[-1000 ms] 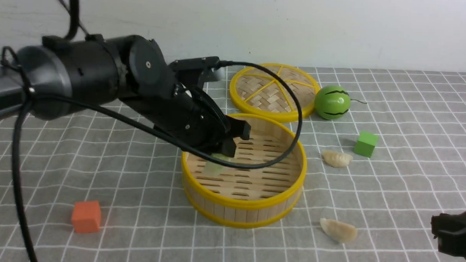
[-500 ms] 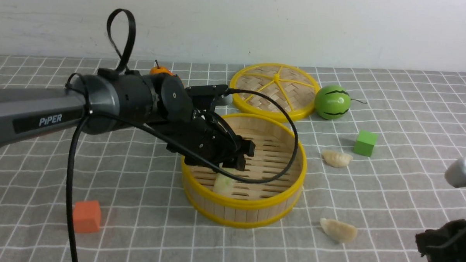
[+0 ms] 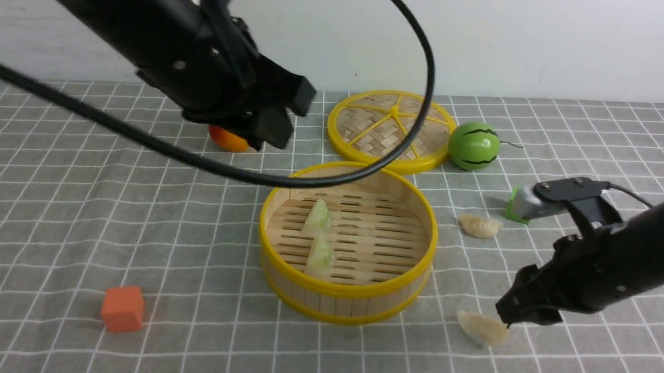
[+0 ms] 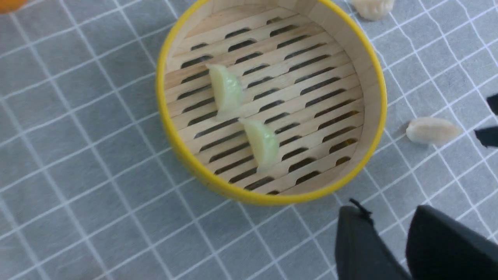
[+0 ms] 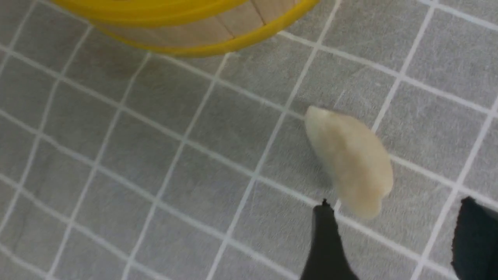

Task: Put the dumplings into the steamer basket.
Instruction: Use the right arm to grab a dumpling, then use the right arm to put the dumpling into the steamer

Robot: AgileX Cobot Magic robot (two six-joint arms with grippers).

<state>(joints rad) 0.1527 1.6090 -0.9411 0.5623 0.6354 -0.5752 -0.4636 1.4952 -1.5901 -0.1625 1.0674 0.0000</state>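
Sitting on the steamer basket floor: two green dumplings. Half done. Near cream dumpling and far cream dumpling lie outside on the bench. Right gripper just beside the near one, spread wide, empty. Left gripper hangs high above the basket's left side, slightly parted, holding nothing.

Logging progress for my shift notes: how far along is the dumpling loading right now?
Done: two green dumplings lie inside the steamer basket. In hand: nothing gripped; the right gripper, jaws open, hangs at the nearer cream dumpling on the cloth. The left gripper is raised, empty. Left: that one and the farther cream dumpling.
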